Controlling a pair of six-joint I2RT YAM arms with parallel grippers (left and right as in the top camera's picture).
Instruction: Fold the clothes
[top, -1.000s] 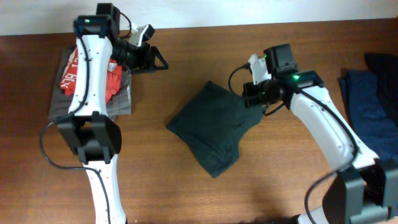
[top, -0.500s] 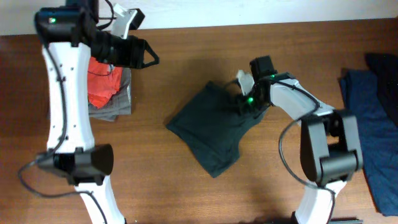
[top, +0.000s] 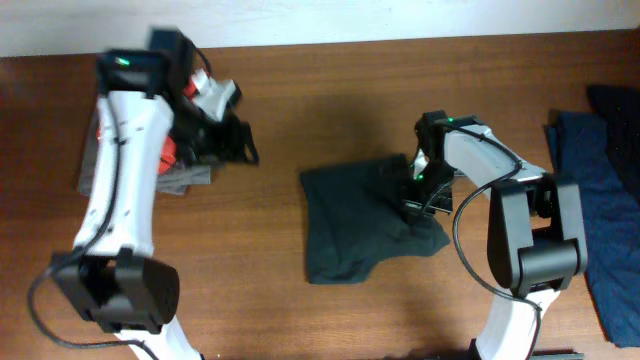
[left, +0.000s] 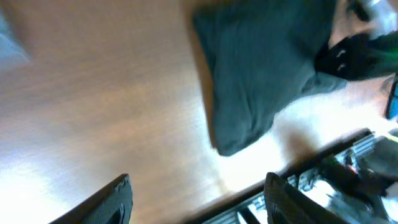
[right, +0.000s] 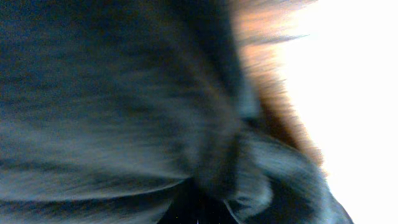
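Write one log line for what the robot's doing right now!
task: folding | dark T-shirt: crumpled on table | right gripper: pinching its edge | left gripper: open, empty

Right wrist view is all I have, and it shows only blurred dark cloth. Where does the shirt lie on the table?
Observer: From overhead, the dark shirt lies rumpled near the middle of the table.
Operator: Where on it is my right gripper?
Observer: The right gripper is down at the shirt's right edge. It is shut.
Operator: And the left arm?
Observer: The left gripper is open and empty, off to the left beside a pile with a red garment on it.
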